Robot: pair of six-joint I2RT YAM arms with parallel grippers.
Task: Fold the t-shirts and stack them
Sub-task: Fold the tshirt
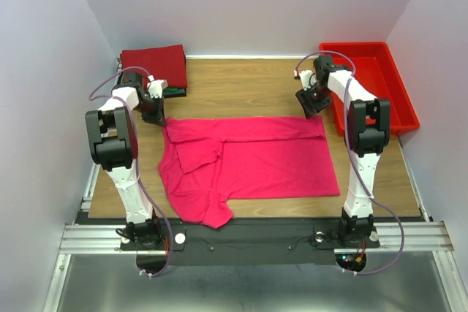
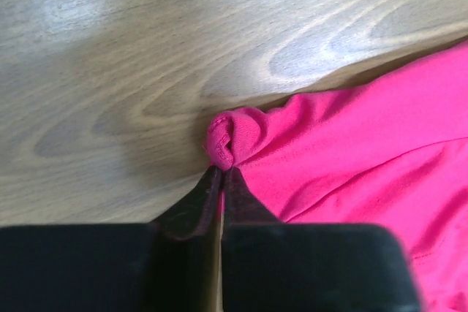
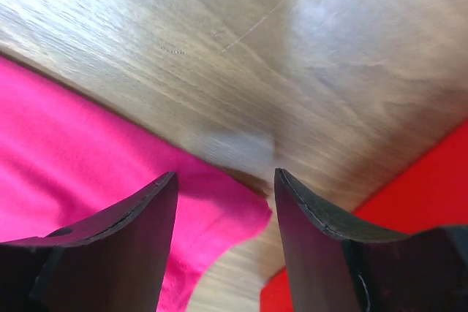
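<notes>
On pink tee (image 2: 351,144) corner: L pincer (image 2: 221,170)

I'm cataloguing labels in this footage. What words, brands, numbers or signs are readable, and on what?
None readable. The bright pink cotton t-shirt, the folded dark red t-shirt, the red plastic bin and the wooden table all show plain surfaces, with no print, tag or number in any view.

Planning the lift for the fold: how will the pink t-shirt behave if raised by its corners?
Likely floppy: the pink t-shirt bunches where the left gripper pinches its corner. Probably sags between grips, since it lies wrinkled with a flap folded over. Seems thin and light, lying flat.
</notes>
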